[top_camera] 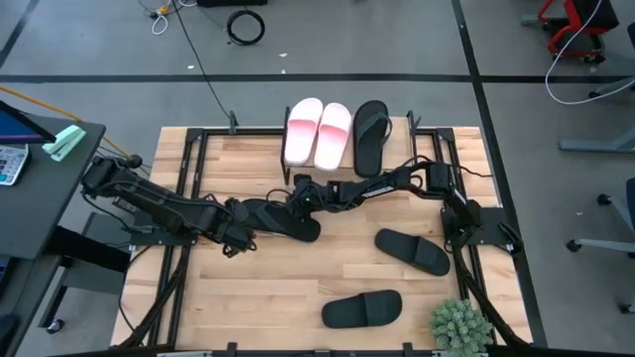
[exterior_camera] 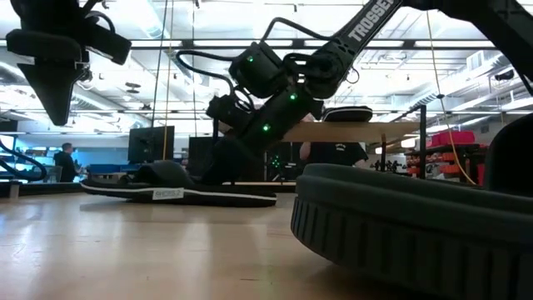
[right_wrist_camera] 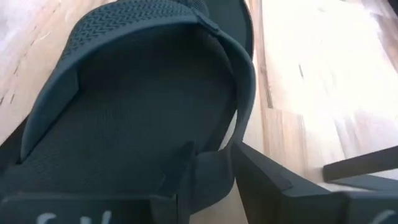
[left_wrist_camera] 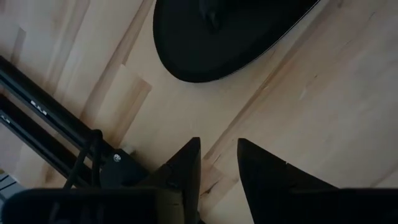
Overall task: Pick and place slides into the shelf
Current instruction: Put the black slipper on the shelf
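Observation:
A black thong flip-flop (top_camera: 288, 220) lies flat on its sole on the table's middle (exterior_camera: 179, 193). My right gripper (top_camera: 301, 195) slants down onto it from the right (exterior_camera: 221, 171) and is closing on it (right_wrist_camera: 214, 180). My left gripper (top_camera: 236, 243) hovers over bare wood just left of the flip-flop's end (left_wrist_camera: 224, 37), with its fingers (left_wrist_camera: 219, 155) a little apart and touching nothing. The shelf (exterior_camera: 375, 132) stands at the far edge. On its top board rest two pink-and-white slides (top_camera: 317, 132) and the other black flip-flop (top_camera: 371, 137). My right gripper is closing on the flip-flop at the side strap (right_wrist_camera: 217, 158), low down where it meets the sole's edge. One finger (right_wrist_camera: 177, 186) is on the footbed under the strap and the other (right_wrist_camera: 267, 180) is outside the sole. The fingers slant down from the far right. The sole lies on the table.
Two black wide-strap slides lie on the table's near right part (top_camera: 412, 251) (top_camera: 362, 309); one fills the foreground of the low view (exterior_camera: 416, 225). A small green plant (top_camera: 458, 327) stands at the near right corner. Bare wood lies at the near left (top_camera: 228, 297).

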Robot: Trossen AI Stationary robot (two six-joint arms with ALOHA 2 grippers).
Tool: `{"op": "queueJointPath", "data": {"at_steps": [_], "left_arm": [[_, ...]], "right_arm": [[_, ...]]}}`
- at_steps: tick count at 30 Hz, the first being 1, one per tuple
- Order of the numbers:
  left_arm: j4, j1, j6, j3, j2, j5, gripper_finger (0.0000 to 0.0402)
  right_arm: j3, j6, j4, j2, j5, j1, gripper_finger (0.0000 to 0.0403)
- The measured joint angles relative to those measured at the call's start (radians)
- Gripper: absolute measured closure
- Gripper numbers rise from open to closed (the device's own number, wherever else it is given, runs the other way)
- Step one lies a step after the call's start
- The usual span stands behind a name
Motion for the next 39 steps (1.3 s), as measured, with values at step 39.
{"op": "queueJointPath", "data": {"at_steps": [39], "left_arm": [[-0.004,0.000,0.006,0.000,0.000,-0.001,0.0304]], "right_arm": [[-0.004,0.116,-0.201,-0.181,0.173,0.175,0.0401]]}}
